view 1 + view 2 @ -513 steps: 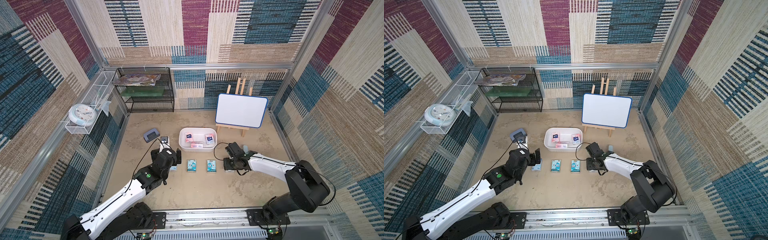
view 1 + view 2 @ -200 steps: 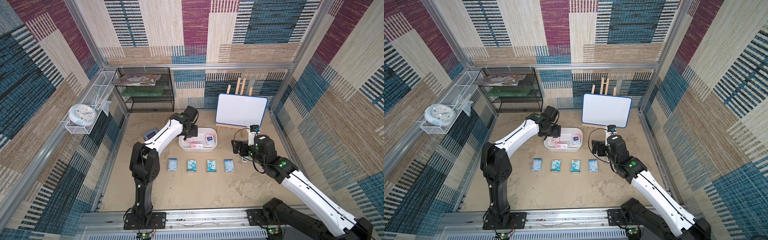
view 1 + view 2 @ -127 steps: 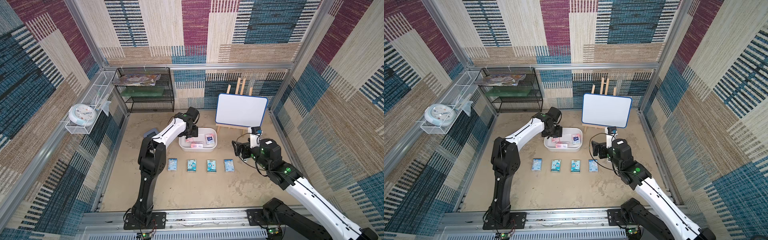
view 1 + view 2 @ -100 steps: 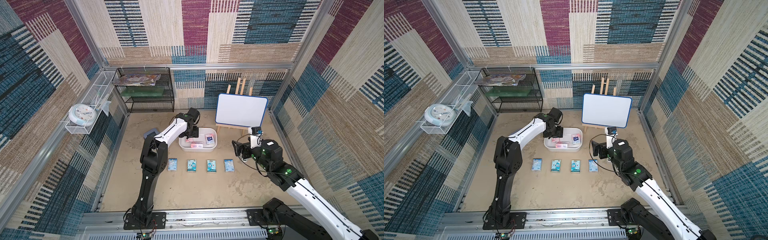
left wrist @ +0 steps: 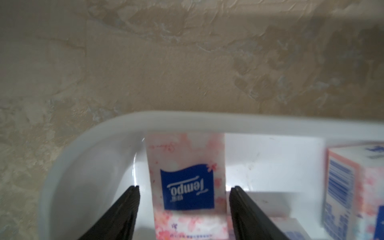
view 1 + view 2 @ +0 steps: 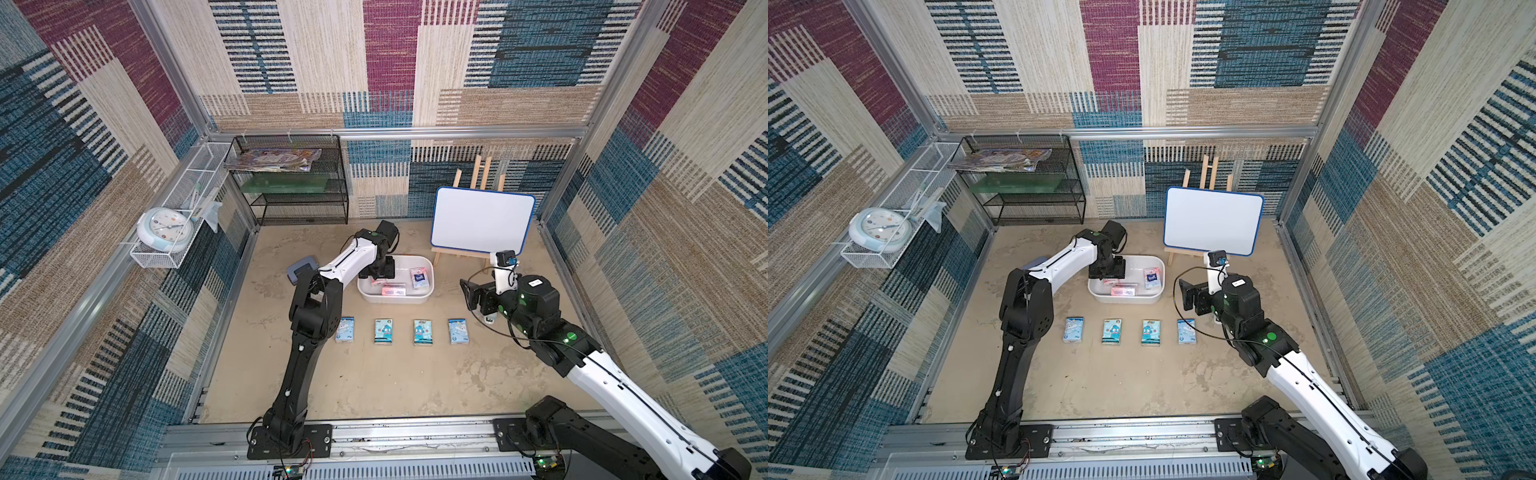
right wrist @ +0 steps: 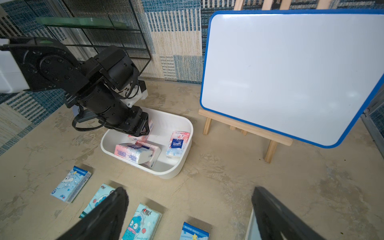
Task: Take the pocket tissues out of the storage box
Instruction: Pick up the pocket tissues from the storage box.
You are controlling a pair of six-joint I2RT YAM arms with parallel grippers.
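The white storage box (image 6: 395, 298) (image 6: 1125, 298) holds several pink pocket tissues (image 6: 392, 289) (image 7: 133, 152). My left gripper (image 6: 376, 272) (image 5: 185, 188) reaches down into the box's left end. It is open, and its fingers (image 5: 128, 207) straddle an upright pink packet (image 5: 187, 166) with a dark-blue logo, a narrow gap on each side. Another pink packet (image 7: 177, 143) leans on the box's right wall. Several teal packets (image 6: 383, 331) (image 6: 1112, 331) lie in a row on the floor in front of the box. My right gripper (image 6: 473, 301) (image 7: 189, 190) hangs open and empty just right of that row.
A whiteboard on a wooden easel (image 6: 482, 220) stands right behind the box. A black mesh shelf (image 6: 291, 183) is at the back left. A grey-blue hole punch (image 6: 301, 268) lies left of the box, and a wire basket with a clock (image 6: 166, 224) hangs on the left wall.
My left gripper has sunk into the box's left end, its jaws narrowing round the pink packet. The right arm, drawn back from the row earlier, has risen.
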